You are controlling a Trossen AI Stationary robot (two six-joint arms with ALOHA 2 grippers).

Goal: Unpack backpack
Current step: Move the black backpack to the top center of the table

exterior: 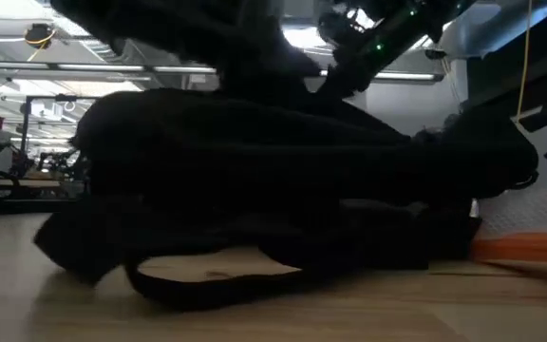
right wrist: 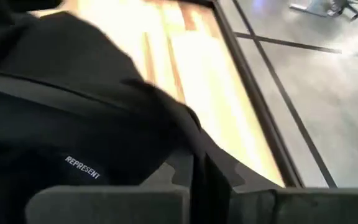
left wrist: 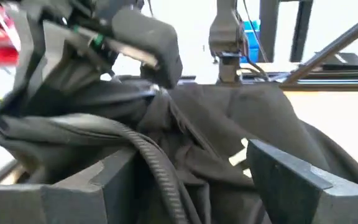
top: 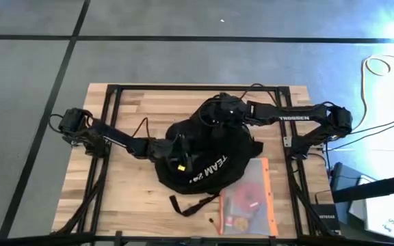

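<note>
wooden table (top: 135, 198) holds backpack (top: 204, 160) beside clear pouch (top: 248, 198).

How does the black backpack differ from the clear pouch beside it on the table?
The backpack is black, bulky and opaque; the pouch is flat, see-through and orange-edged. The backpack is far bigger. Both grippers are at the backpack, none at the pouch. Both lie on the wooden table, touching.

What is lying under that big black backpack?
A clear pouch with an orange edge sticks out from under the backpack, holding small reddish things. How far it reaches underneath is hidden, and so is whatever is inside the backpack.
</note>
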